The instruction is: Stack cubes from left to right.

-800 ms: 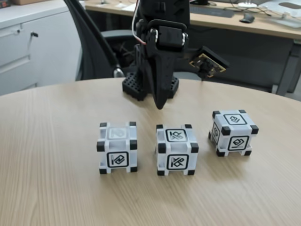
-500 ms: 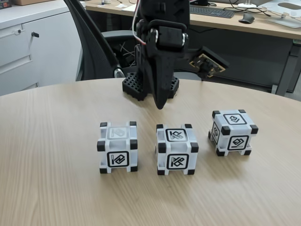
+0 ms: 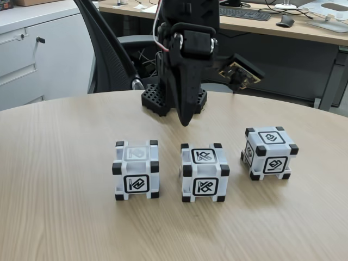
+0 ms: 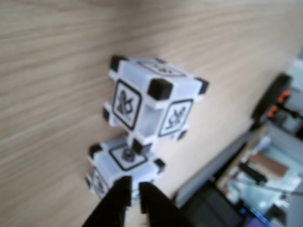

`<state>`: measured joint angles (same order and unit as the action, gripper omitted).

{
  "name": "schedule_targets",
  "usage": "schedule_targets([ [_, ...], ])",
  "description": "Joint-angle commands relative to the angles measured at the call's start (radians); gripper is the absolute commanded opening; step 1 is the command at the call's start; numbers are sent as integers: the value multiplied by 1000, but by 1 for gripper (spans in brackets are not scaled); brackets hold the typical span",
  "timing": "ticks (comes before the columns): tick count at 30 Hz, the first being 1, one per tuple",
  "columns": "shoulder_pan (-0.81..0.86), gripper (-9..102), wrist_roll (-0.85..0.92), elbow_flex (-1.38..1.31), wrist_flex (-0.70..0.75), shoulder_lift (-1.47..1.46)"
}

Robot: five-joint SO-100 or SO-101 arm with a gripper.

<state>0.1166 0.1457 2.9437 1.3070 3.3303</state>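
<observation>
Three white cubes with black corners stand in a row on the round wooden table (image 3: 60,157). In the fixed view they are the left cube (image 3: 136,170), the middle cube (image 3: 204,172) and the right cube (image 3: 269,153), each apart from the others and none stacked. My black gripper (image 3: 185,123) hangs point-down behind and above the middle cube, touching nothing, its fingers together and empty. The wrist view is blurred: the middle cube (image 4: 151,101) sits centre frame, another cube (image 4: 123,163) lies below it, and my gripper (image 4: 134,185) shows nearly closed tips just in front of that one.
The arm's black base (image 3: 163,100) stands at the table's far edge, with the wrist camera (image 3: 242,70) sticking out to the right. Behind are a black office chair (image 3: 109,49), a desk with a keyboard (image 3: 244,12), and a white cabinet (image 3: 32,54).
</observation>
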Motion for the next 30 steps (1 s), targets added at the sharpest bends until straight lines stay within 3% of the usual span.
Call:
schedule_targets([
  [1, 3, 0, 3, -6, -6, 6],
  [30, 3, 0, -41, -25, -23, -11],
])
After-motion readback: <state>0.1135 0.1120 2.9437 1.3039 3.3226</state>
